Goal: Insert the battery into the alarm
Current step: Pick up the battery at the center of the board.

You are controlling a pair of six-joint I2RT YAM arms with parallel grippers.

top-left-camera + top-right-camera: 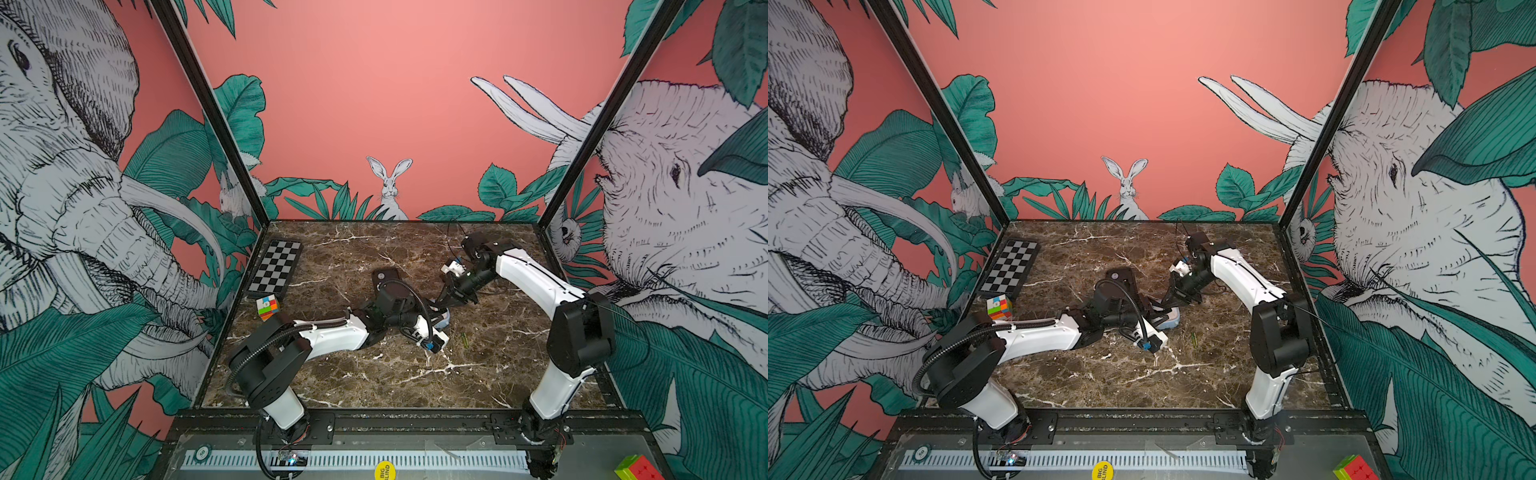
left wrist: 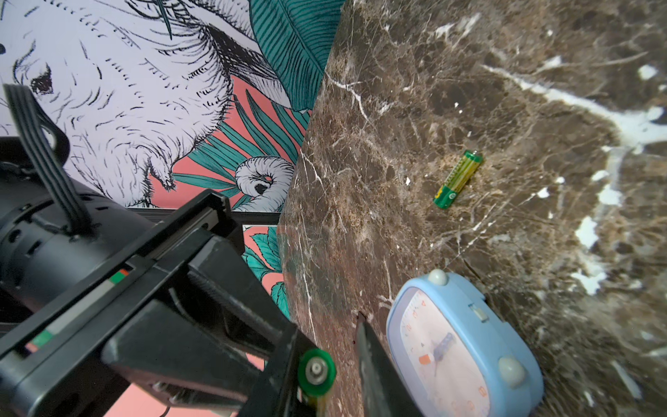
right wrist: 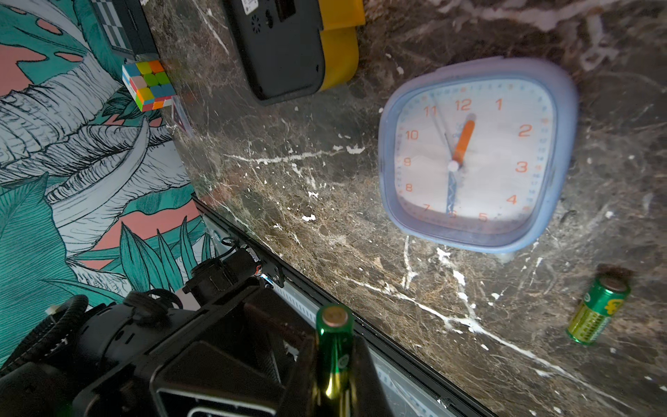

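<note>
Two batteries are in sight: my right gripper is clamped on one battery, just upper right of the blue alarm clock, which lies face up at the centre of both top views. A spare battery lies lower right of it. The jaws of my left gripper are partly open; I cannot tell whether they are moving.

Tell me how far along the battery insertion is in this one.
Done: the right gripper is shut on one battery, clear of the table. In hand: it hovers by the blue alarm clock, which lies face up, with the left gripper beside it. Left: the clock's back is hidden, so reaching the compartment and inserting remain. A second battery lies loose on the table.
</note>
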